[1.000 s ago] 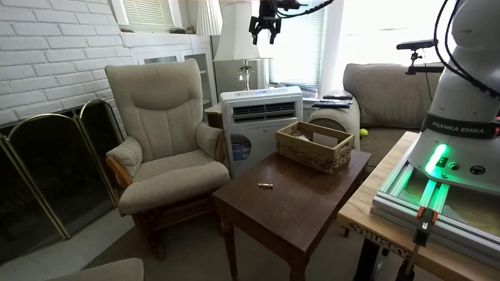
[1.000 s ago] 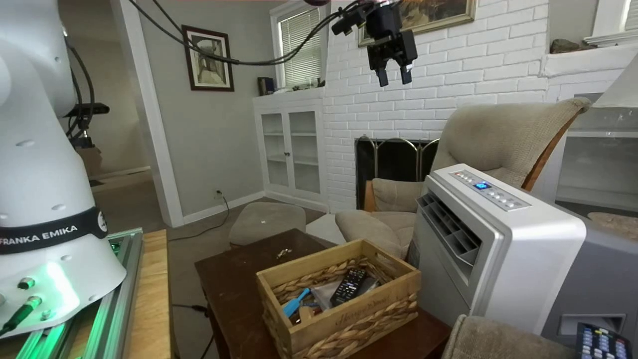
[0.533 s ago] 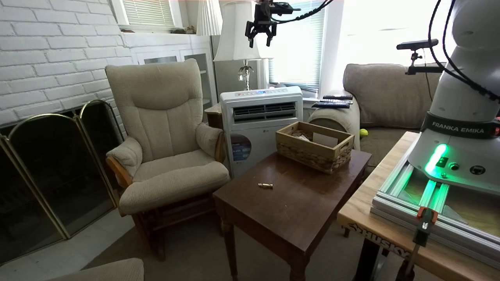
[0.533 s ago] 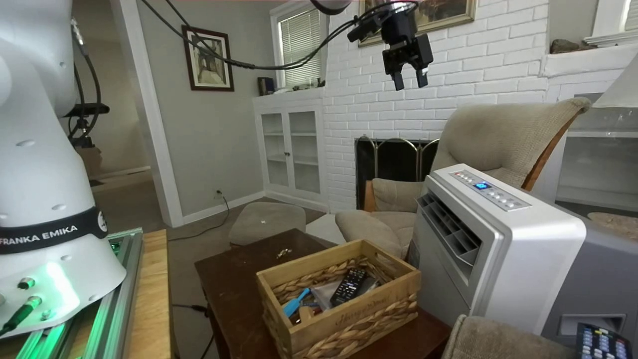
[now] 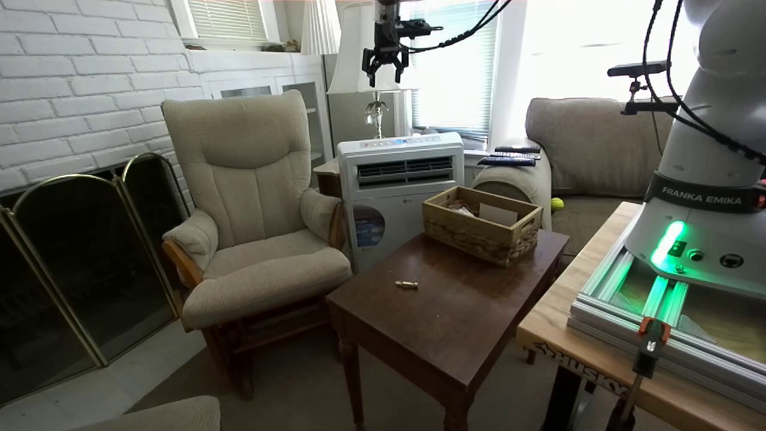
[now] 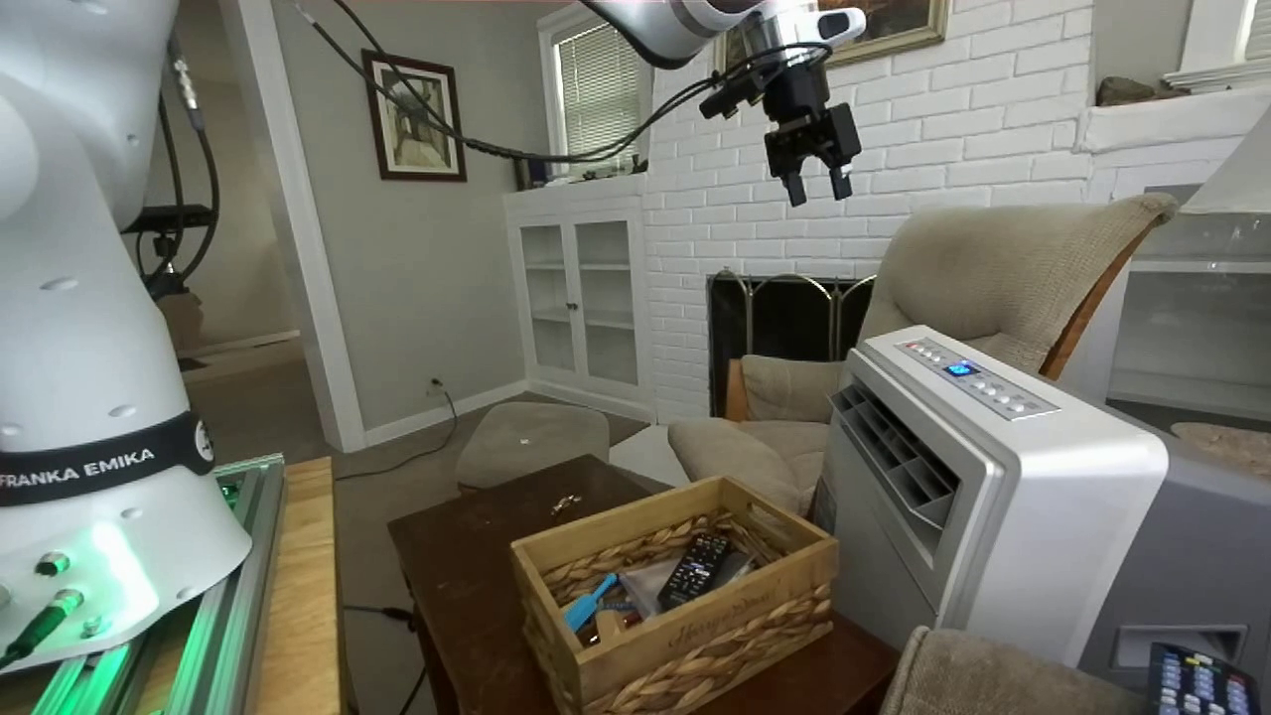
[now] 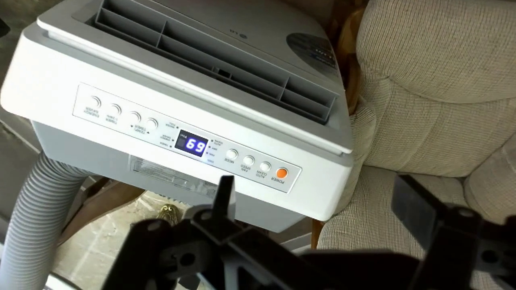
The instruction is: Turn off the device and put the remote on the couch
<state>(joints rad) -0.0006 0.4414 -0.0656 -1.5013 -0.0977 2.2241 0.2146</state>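
Note:
The device, a white portable air conditioner, stands with its top panel facing up. In the wrist view its display is lit with 69, and the orange power button sits near the panel's end. My gripper hangs in the air above the device, apart from it. Its fingers are spread wide with nothing between them, as the wrist view shows. A black remote lies inside the wooden basket. The beige couch is at the right in an exterior view, with dark remotes resting on its arm.
A brown table carries the basket and a small brass piece. The cream armchair stands beside the device. A white-shaded lamp rises behind it, close to the gripper in that view. A ridged hose runs from the device's back.
My gripper has come lower, moving left in an exterior view and rightward in the opposite exterior view. Its fingers stay spread. The device, basket and remotes have not moved.

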